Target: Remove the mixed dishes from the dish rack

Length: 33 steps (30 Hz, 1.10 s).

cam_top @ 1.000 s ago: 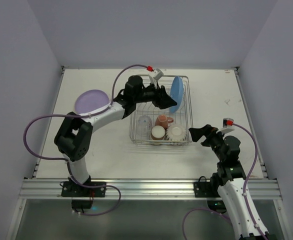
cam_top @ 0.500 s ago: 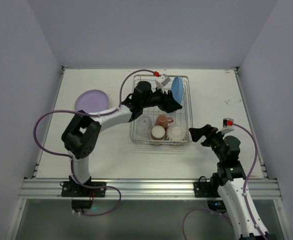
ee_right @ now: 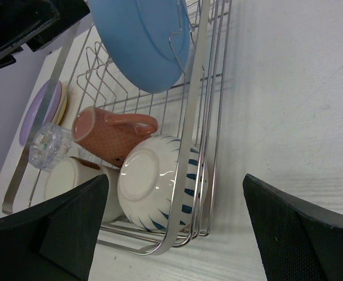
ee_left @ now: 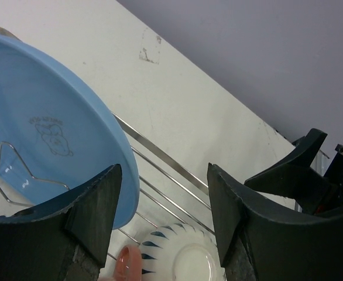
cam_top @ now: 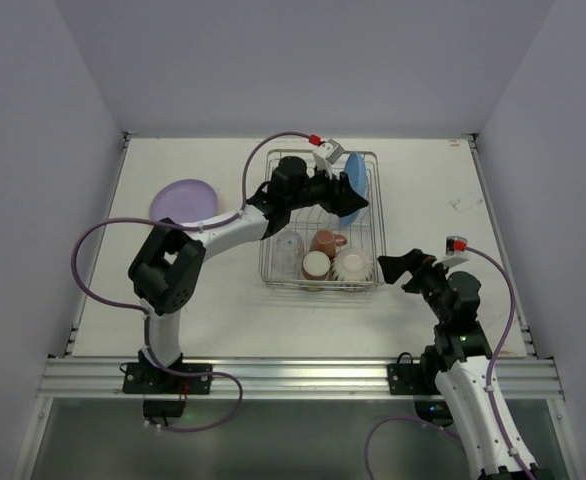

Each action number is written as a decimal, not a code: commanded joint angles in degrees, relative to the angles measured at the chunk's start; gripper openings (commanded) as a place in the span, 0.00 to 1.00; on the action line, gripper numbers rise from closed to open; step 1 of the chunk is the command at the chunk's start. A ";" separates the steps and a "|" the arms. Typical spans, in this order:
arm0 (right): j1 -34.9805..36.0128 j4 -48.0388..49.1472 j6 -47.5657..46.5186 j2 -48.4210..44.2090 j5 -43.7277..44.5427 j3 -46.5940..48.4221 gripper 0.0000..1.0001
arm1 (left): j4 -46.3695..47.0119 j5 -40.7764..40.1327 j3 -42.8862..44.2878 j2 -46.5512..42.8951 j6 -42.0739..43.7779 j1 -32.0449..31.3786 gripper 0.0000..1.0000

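Round blue plate (ee_left: 43, 129) stands on edge in the tines at the far right of the rectangular silver wire dish rack (cam_top: 377, 230). I have the left gripper (ee_left: 163, 193) nearer, fingers apart, the plate's rim just inside one finger. Needs a shift across to straddle it, I judge. The right gripper (cam_top: 391, 268) is spread, beside the rack's near corner

No readable writing anywhere on this one.
Only candidate: the blue plate (ee_left: 72, 88) in the left wrist view carries a small dark stamp (ee_left: 52, 138), a little drawing with a curved line of tiny letters above it, too small and blurred to make out.
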 commanded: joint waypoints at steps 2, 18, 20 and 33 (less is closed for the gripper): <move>-0.01 1.63 -0.78 0.01 -1.69 1.23 0.99 | -0.06 -0.40 4.05 2.02 1.10 -0.31 0.63; -0.09 1.71 -0.87 0.10 -1.77 1.23 0.99 | -3.06 -1.72 8.27 4.92 0.14 -0.31 0.39; -0.10 1.71 -0.87 0.10 -1.77 1.23 0.99 | -3.23 -1.72 8.53 5.36 0.14 -0.31 0.40; -0.01 1.71 -0.87 0.19 -1.77 1.23 0.99 | -5.96 -2.16 10.30 5.98 0.93 -0.31 0.07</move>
